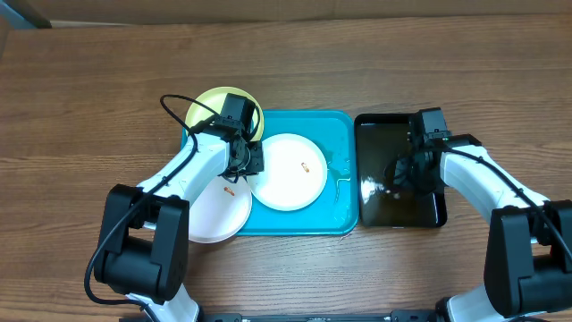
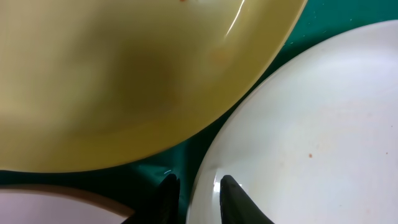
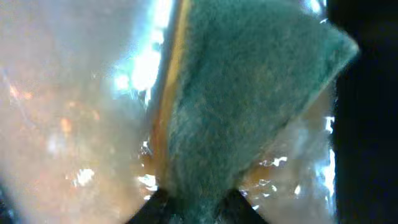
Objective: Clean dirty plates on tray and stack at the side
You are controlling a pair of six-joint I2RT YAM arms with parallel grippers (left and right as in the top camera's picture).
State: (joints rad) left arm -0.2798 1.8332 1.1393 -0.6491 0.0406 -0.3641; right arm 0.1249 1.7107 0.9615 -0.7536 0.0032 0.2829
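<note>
I had the left gripper (image 2: 198, 194) at the left rim of the middle white plate (image 1: 288, 172) on the tray (image 1: 335, 125), jaws narrowed astride it (gripping or not, I couldn't tell), right gripper (image 3: 199, 208) over the black tray (image 1: 380, 134), pinching a green sponge (image 3: 249, 93)

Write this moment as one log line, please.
left gripper: astride white plate rim | right gripper: pinches green sponge | over black tray
</note>
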